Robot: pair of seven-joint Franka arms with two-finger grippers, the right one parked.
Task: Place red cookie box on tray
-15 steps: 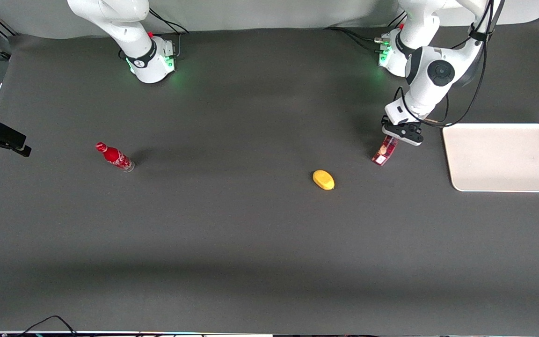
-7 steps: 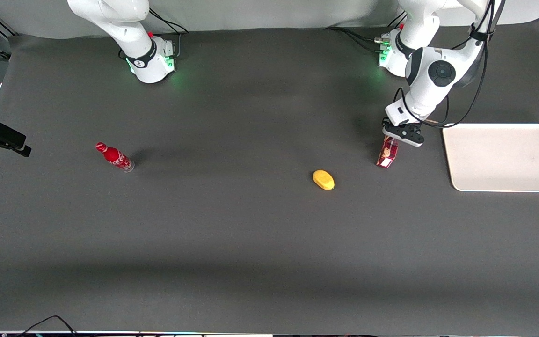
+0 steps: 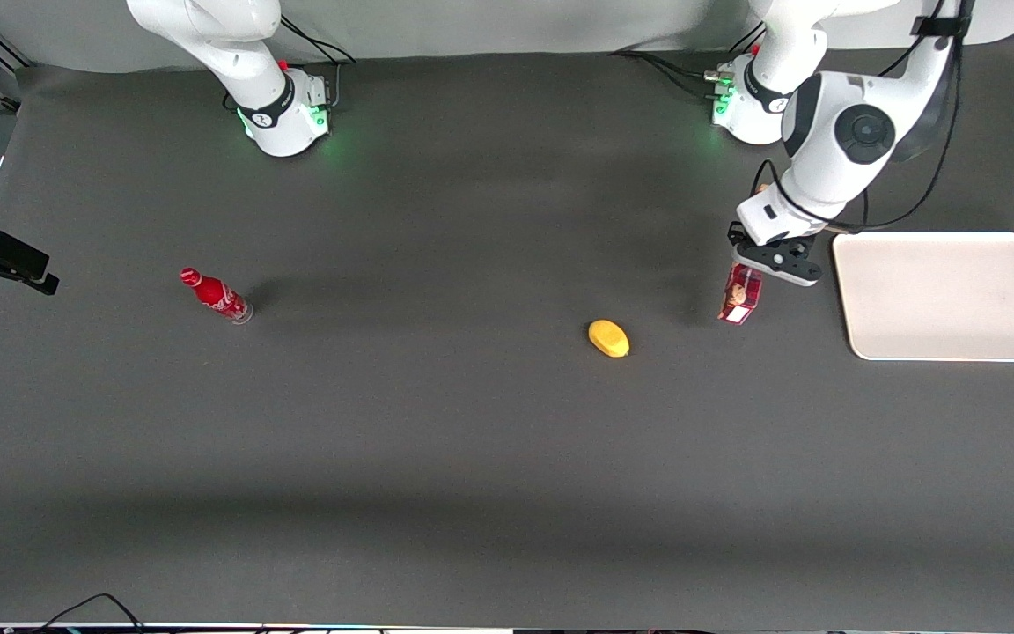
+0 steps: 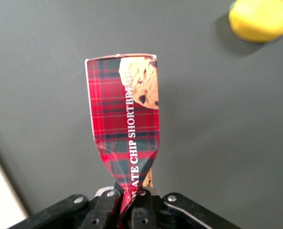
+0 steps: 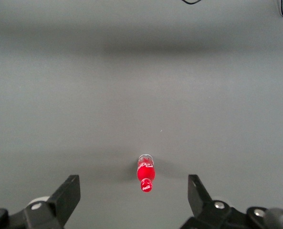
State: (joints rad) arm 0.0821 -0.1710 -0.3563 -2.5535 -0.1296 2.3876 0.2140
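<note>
The gripper [image 3: 776, 261] was clamped around the middle of the red cookie box [image 3: 741, 298], its fingers [image 4: 109, 205] pressed so tightly together that the carton's middle was creased and pinched between them in the left wrist view. Held by its middle, the box stuck out on both sides of the gripper, clear of the table [image 3: 472, 440] as far as could be judged, with its plaid face and cookie print turned to the wrist camera. The middle grip seemed chosen because the carton is flat and long — a pinch across its middle held it for carrying. Taking the tray [image 3: 947, 343] as the landmark, the box hung just beside the tray's edge that faces the parked arm's end of the table, not yet over the rim. The yellow lemon-like object [image 3: 608, 338] lay on the table farther from the tray than the box, and the small red bottle [image 3: 215, 295] stood well apart from the tray, toward the parked arm's end. The tray itself held nothing — the carry looked underway, with the placing not yet done. Judging by the crushed middle, the hold might let the box swing or slip.
</note>
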